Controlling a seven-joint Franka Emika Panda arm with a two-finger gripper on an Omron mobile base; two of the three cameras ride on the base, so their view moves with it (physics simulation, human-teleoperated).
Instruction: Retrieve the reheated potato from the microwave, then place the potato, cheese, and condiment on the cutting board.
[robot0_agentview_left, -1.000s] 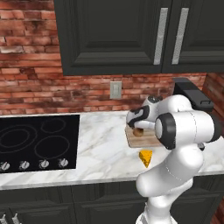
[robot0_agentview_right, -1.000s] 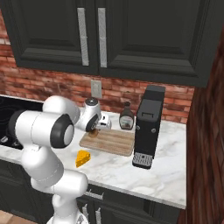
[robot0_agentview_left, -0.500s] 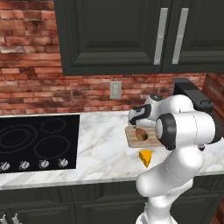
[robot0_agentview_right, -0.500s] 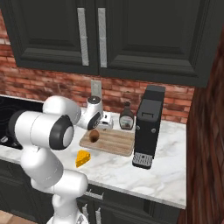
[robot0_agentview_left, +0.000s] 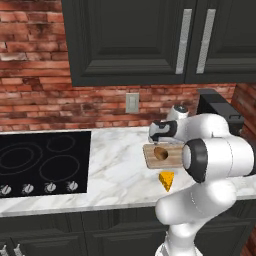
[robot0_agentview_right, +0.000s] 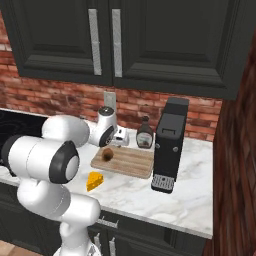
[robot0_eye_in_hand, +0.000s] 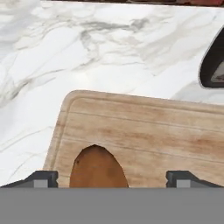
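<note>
Potato (robot0_agentview_right: 107, 154) lying on cutting board (robot0_agentview_right: 132, 162), near board's left end as seen from right base view; also visible on board from left base view (robot0_agentview_left: 160, 153) and at bottom of hand view (robot0_eye_in_hand: 98, 168). Gripper (robot0_eye_in_hand: 111, 178) just above potato, fingers (robot0_eye_in_hand: 42, 178) spread wide either side of it, not touching, nothing held. Gripper body seen from right base view (robot0_agentview_right: 118, 137) over board's back-left edge.

Cheese (robot0_agentview_right: 93, 180) off board, on marble counter (robot0_agentview_right: 195, 200) just in front of board's front-left corner; same wedge in left base view (robot0_agentview_left: 167, 181) below board. Condiment (robot0_agentview_right: 144, 134) upright on counter just behind board's back edge, beside coffee machine (robot0_agentview_right: 168, 145); pale label on bottle, no text readable. Coffee machine standing against board's right end, no brand legible.

Cooktop (robot0_agentview_left: 42, 162) well left of board, row of knobs along front edge, no markings readable. Wall outlet (robot0_agentview_left: 132, 102) on brick wall behind board. Dark cabinets (robot0_agentview_left: 150, 40) with bar handles above board. Dark rounded object (robot0_eye_in_hand: 213, 61) at right edge of hand view, beyond board's far edge, identity unclear.
</note>
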